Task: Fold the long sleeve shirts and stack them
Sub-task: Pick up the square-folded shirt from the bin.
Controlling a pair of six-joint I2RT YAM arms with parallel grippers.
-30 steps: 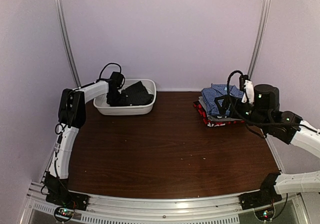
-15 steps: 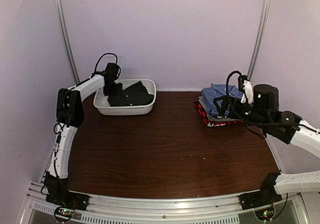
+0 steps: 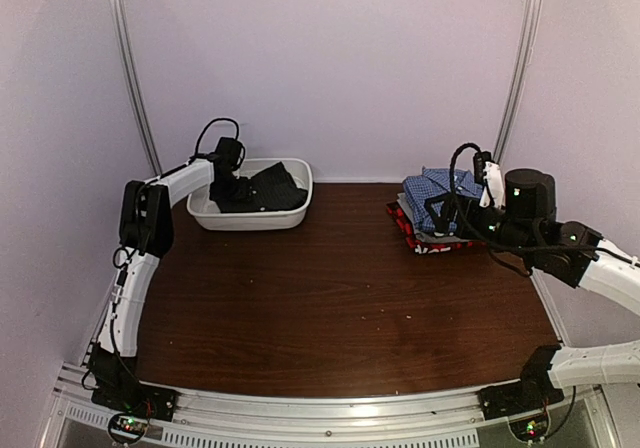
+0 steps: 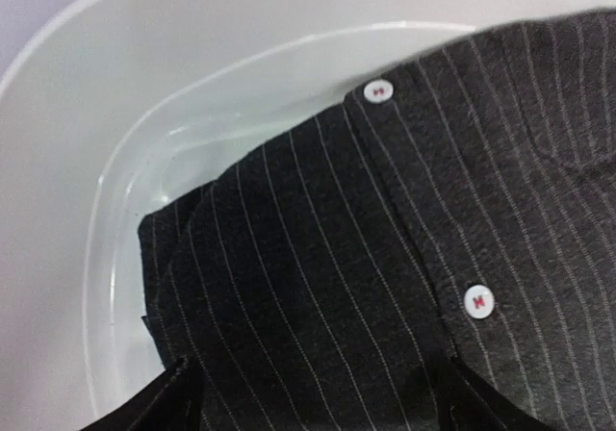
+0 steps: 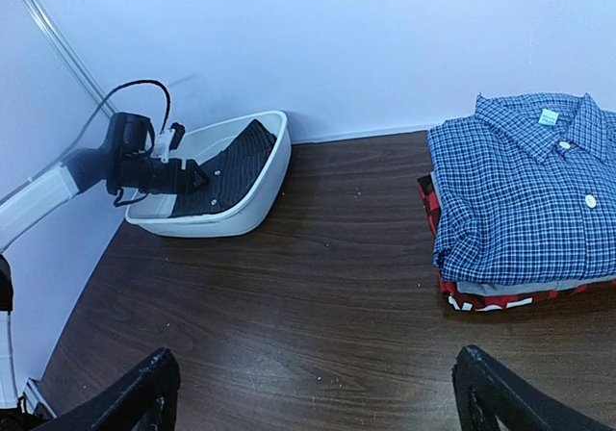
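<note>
A black pinstriped shirt [image 3: 268, 190] with light buttons lies bunched in the white tub [image 3: 250, 220] at the back left. My left gripper [image 3: 227, 184] is down inside the tub at the shirt's left end. In the left wrist view the shirt [image 4: 385, 258] fills the space under the left gripper [image 4: 322, 397], whose fingers stand wide apart, open, on either side of the cloth. At the back right a blue checked shirt [image 5: 525, 181] tops a folded stack, over a grey one [image 5: 520, 285] and a red-black one [image 5: 481, 301]. My right gripper [image 5: 322, 392] hovers open over bare table.
The tub's rim [image 4: 115, 162] curves close round the left gripper on its left and far sides. The stack [image 3: 435, 213] sits just beyond the right gripper [image 3: 442, 208]. Dark wood table [image 3: 340, 298] stretches between tub and stack, with walls close behind and beside.
The left gripper rose a little above the tub, then dropped back onto the black shirt, and its jaws spread apart. The right arm and the stack stayed put.
</note>
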